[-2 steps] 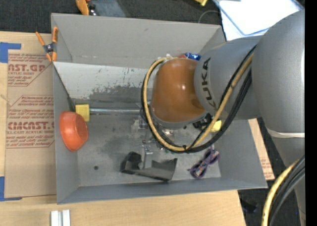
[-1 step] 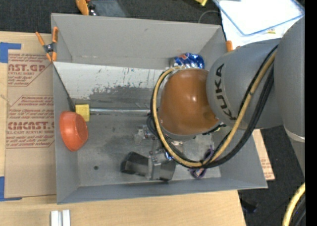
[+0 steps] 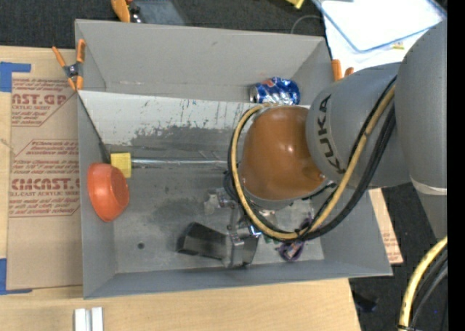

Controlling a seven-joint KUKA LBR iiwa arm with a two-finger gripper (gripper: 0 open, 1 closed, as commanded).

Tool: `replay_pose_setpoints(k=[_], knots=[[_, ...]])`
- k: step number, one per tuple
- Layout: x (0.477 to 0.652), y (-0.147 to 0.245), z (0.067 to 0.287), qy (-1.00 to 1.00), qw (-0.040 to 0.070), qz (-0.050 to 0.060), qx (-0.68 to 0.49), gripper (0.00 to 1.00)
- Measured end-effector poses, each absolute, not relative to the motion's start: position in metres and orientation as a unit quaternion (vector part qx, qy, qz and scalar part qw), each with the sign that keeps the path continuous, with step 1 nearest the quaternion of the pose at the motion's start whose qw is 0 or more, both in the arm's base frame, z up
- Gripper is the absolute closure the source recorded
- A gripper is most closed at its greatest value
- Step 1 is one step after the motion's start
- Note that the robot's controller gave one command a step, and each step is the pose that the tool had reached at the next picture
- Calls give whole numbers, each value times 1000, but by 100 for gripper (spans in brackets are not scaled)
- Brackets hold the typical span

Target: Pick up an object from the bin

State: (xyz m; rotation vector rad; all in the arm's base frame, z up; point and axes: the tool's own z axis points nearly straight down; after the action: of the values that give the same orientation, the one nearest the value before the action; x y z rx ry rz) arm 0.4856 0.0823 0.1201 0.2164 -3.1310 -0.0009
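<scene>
Camera view looks down into the grey bin (image 3: pixel 156 202), where the arm reaches in from the right. Its gripper (image 3: pixel 238 244) sits low near the front wall, under the brown wrist cover (image 3: pixel 280 152). Just to the gripper's left, touching or nearly touching its tip, a black, flat, wedge-like object (image 3: pixel 200 239) lies on the bin floor. It is the thing nearest the gripper and the likely pick. Whether the jaws are spread or pressed together cannot be told, as the wrist and cables hide much of the tool, and nothing can be seen pinched between them.

Well apart, by the left wall, rests an orange bowl-shaped piece (image 3: pixel 107 191), with a yellow block (image 3: pixel 120 164) on a thin rod just above it. A blue-and-silver drink can (image 3: pixel 276 91) lies at the back, and a small purple item (image 3: pixel 290 250) sits to the gripper's right.

To do this step well, the gripper probably needs to be centred over the black object rather than beside it. The jaws should straddle its narrower side, so that closing does not shove it along the floor. With the front wall near, a straight lift upward looks safest.
</scene>
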Motion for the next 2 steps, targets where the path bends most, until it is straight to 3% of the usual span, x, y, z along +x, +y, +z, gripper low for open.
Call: replay_pose_setpoints(k=[1, 2], knots=[[482, 95, 75, -1000, -6, -3, -16, 0], [480, 104, 69, -999, 2, -2, -33, 100]])
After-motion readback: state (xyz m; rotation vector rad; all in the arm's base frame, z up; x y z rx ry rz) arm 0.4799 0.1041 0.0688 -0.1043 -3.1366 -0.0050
